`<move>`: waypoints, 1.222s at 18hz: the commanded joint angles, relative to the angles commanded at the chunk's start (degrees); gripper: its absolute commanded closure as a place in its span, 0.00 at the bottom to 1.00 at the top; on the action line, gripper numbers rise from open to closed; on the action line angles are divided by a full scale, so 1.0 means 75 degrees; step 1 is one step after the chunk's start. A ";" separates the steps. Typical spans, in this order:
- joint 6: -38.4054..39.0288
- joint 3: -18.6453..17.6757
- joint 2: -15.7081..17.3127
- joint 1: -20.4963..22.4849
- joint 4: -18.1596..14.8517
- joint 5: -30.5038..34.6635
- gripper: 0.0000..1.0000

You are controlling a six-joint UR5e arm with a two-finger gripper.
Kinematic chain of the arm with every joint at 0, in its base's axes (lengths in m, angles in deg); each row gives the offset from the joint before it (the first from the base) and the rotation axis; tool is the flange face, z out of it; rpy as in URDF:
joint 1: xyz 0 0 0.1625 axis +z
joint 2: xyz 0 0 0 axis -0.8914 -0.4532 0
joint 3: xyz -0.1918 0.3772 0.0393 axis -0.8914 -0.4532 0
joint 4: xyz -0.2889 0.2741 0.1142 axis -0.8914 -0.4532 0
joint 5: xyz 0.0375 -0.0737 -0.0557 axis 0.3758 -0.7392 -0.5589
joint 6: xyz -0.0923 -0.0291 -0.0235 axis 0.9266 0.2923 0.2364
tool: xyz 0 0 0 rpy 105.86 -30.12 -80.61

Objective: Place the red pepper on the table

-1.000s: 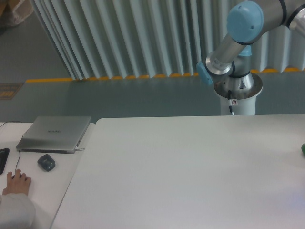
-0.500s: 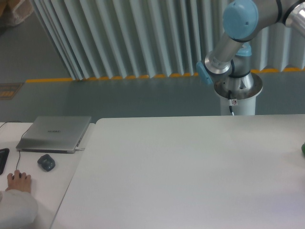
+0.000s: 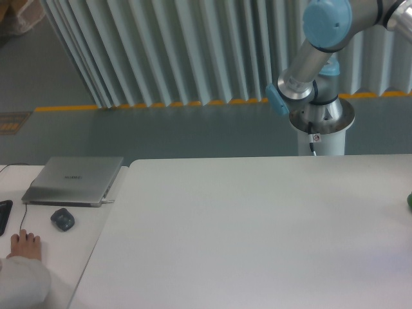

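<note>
Pale ribbed curtain/panel wall (image 3: 161, 51) runs across the top of the frame, w/ grey floor (image 3: 161, 132) below it and a yellow stripe (image 3: 148, 103) along the wall's foot. White worktop (image 3: 257, 232) fills the lower centre and right; nothing sits on its visible middle. Robot arm (image 3: 309, 64) is at upper right: silver links w/ light-blue joint caps, rising from a white pedestal base (image 3: 320, 132) just behind the worktop's far edge and leaving the frame at the top right corner. Tool is out of frame, so can't tell how wide it is or whether it holds anything. Red pepper isn't visible anywhere in this view, so its place can't be told. Tiny green thing (image 3: 409, 200) pokes in at the right edge, mid-height, too cut off to identify. Lower left: narrower white desk (image 3: 64, 257) touching or just beside the worktop's left edge, w/ closed grey laptop (image 3: 74, 180), dark grey mouse (image 3: 62, 219) near it, a dark object (image 3: 4, 215) cut off at the left edge, and a person's hand (image 3: 24, 246) in a white sleeve at the bottom left corner.
</note>
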 joint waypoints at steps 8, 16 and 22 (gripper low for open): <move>-0.0189 -0.0012 -0.0129 0.0012 0.0164 0.0305 0.00; -0.0200 -0.0082 -0.0258 0.0012 0.0410 0.0480 0.00; -0.0212 -0.0129 -0.0304 0.0035 0.0598 0.0493 0.00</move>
